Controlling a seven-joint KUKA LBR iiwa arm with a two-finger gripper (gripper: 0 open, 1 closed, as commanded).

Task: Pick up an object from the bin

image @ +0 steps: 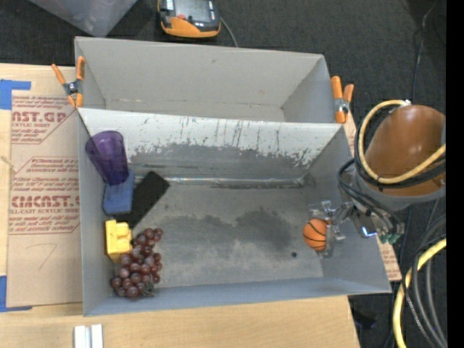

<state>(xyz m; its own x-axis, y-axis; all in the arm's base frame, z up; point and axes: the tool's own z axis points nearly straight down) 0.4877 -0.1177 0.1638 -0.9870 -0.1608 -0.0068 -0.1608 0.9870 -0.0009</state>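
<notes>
A small orange basketball-patterned ball lies on the bin floor near the right wall. My gripper is low in the bin at the ball's right side, right up against it. Whether it grips the ball is unclear from this angle.
Along the left wall lie a purple cup, a blue block, a black flat piece, a yellow toy block and a bunch of dark red grapes. The arm with its orange cover and cables hangs over the right rim.
</notes>
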